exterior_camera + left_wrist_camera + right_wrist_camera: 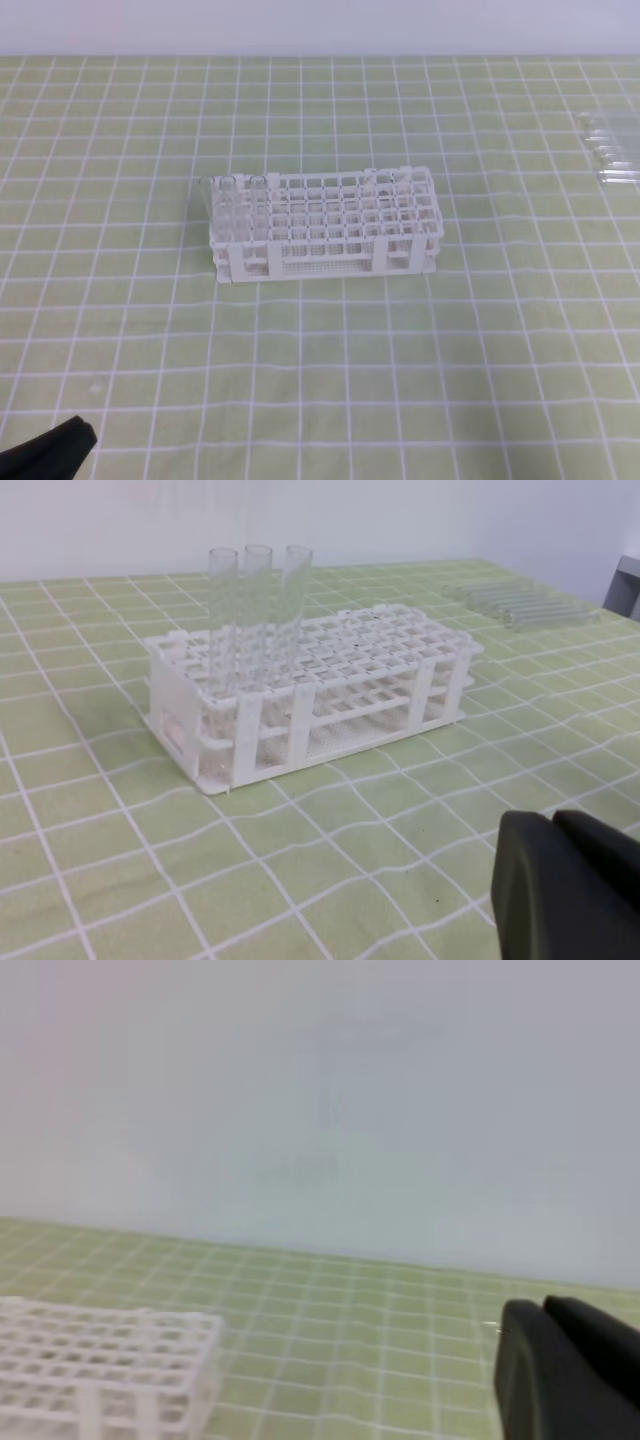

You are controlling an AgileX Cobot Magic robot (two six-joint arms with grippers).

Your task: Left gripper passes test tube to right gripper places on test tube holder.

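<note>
Well, you start from a wide green checked tablecloth (pixel 120 330), and near its middle stands the test tube holder (pixel 330 225), white, with three clear tubes already upright (pixel 255 610) in the holes at its 9 o'clock end in the high view. The heap of clear tubes (pixel 612 150) lies far out at 2 o'clock, well apart from the rack. Which of these is your test tube I cannot tell; no gripper holds one. The left gripper (pixel 560 825) shows at 5 o'clock in its own wrist view, fingers together and empty; the dark shape at 7 o'clock in the high view is probably this arm. The right gripper (pixel 545 1310) also has its fingers together on nothing. The risks, I judge, are these: the heap sits on the right side, so the left arm must reach far across and may roll the loose tubes away; shut fingers must open before descending, or they push the glass; and a tilted tube at the handover may strike the standing tubes or the lattice.
</note>
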